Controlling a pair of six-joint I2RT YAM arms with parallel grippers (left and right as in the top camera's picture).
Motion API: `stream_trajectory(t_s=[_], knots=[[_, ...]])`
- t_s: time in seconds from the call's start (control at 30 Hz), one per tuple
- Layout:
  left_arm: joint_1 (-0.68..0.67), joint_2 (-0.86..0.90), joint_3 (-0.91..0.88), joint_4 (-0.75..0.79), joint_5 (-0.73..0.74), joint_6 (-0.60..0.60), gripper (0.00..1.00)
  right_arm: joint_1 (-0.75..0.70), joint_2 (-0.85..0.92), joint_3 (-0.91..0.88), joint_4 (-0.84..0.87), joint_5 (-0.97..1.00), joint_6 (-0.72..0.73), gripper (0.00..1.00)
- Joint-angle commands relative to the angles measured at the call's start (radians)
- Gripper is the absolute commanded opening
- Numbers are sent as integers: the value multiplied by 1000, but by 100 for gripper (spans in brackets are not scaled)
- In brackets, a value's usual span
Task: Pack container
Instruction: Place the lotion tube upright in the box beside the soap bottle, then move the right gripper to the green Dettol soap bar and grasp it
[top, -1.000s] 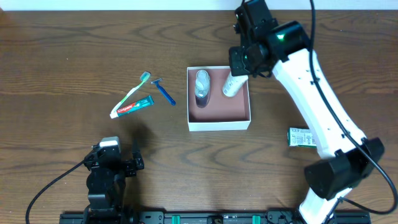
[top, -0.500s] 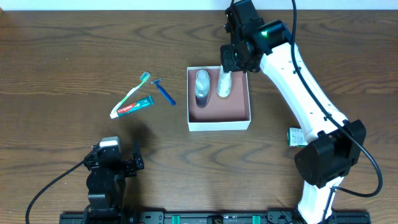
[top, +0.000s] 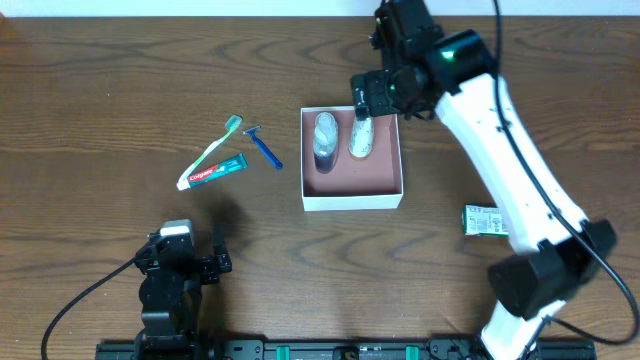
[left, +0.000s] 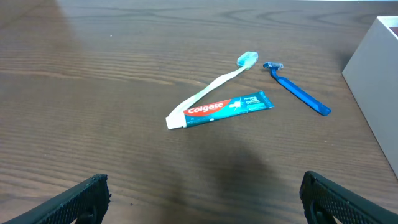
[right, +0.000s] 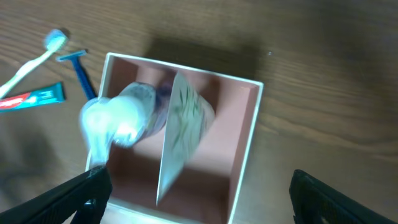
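The container is a white-walled square box with a pinkish-brown floor, at the table's middle. Inside it stand a clear grey bottle and a white tube, side by side. My right gripper hangs open over the box's far edge, holding nothing. In the right wrist view the tube and bottle look blurred inside the container, above my open right gripper. My left gripper is open and empty near the front left, facing the toothpaste, toothbrush and razor.
Left of the box lie a green-white toothbrush, a toothpaste tube and a blue razor. A small printed packet sits at the right, by my right arm. The container's white wall shows at the left wrist view's right edge.
My right gripper went from shut to open and let go of the white tube, which now stands in the container beside the bottle. The left arm has not moved.
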Motion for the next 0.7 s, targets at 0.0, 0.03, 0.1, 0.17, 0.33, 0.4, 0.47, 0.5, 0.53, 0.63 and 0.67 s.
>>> stream_trajectory(t_s=[0.0,0.03,0.1,0.17,0.33,0.4,0.47,0.5,0.53,0.63,0.67], knots=[[3,-5,-17,-1,-4,-1,98,-41,-100,32,-39,28,-5,93],[3,-5,-17,-1,-4,-1,98,-56,-113,32,-54,33,-5,94],[3,-5,-17,-1,-4,-1,98,-94,-141,32,-96,32,-5,94],[3,-5,-17,-1,-4,-1,98,-135,-157,32,-152,33,2,96],[3,-5,-17,-1,-4,-1,98,-227,-161,-10,-313,33,44,99],[3,-5,-17,-1,-4,-1,98,-249,-161,-55,-333,33,44,99],[3,-5,-17,-1,-4,-1,98,-264,-161,-124,-328,36,44,99],[3,-5,-17,-1,-4,-1,98,-268,-161,-153,-325,43,44,99],[3,-5,-17,-1,-4,-1,98,-272,-161,-195,-315,58,46,99],[3,-5,-17,-1,-4,-1,98,-277,-161,-303,-283,73,72,99],[3,-5,-17,-1,-4,-1,98,-277,-161,-336,-269,70,74,99]])
